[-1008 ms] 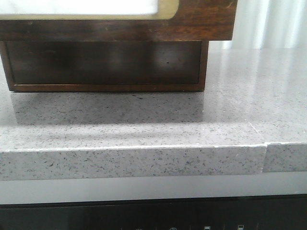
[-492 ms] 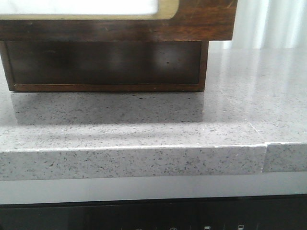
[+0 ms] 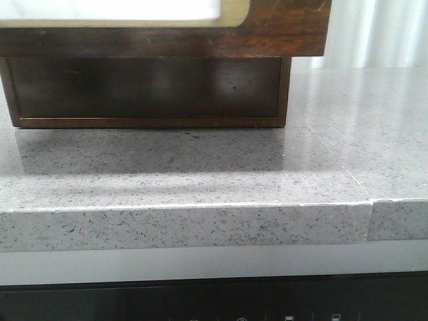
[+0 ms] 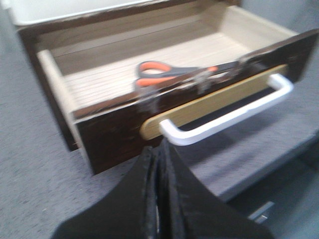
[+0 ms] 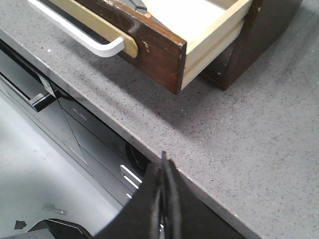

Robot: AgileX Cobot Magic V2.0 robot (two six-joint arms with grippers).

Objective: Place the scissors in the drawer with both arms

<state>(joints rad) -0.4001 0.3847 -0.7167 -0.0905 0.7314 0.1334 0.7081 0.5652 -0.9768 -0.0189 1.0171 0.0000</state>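
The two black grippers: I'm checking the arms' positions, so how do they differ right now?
The left gripper sits just in front of the dark brown drawer's white handle, facing the orange-handled scissors inside. The right gripper hangs over the grey speckled countertop's edge, beside the drawer's corner. Both are shut and empty.

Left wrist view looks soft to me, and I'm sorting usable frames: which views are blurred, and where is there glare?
Left wrist view: smeared, the scissors and drawer front streaked. Right wrist view: sharp, countertop speckle crisp. Front view: sharp, with pale reflected bands across the countertop.
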